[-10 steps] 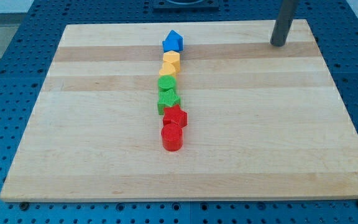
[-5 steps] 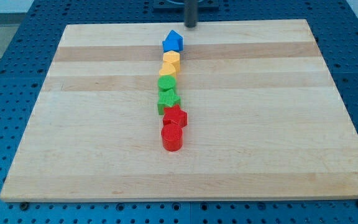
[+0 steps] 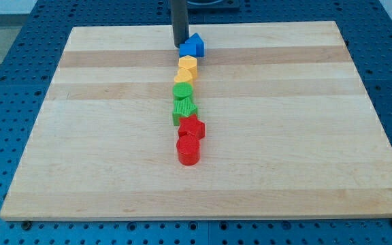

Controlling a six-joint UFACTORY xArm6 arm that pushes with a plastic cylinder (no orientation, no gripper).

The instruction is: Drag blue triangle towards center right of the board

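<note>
My tip [image 3: 180,45] stands at the view's top of the board [image 3: 318,136], pressed close against the view's left face of the blue triangle [image 3: 193,45], touching it or all but, though the angle does not let me be sure. There are no jaws on this rod to be apart or together; it only pushes. The blue triangle heads a column running down the middle of the board: below it a blue cube, a yellow block [image 3: 186,63], another yellow block [image 3: 185,74], a green block [image 3: 182,91], a green star [image 3: 184,109], a red star [image 3: 192,126] and a red cylinder [image 3: 188,150]. The triangle sits just above the blue cube, nearly touching. To do the push well, I judge the tip should drive toward the view's right first, keeping the contact centred on the triangle's face so it does not spin off, then curve downward toward the middle of the right edge, well clear of the yellow blocks. No brand, label or writing can be read anywhere.
</note>
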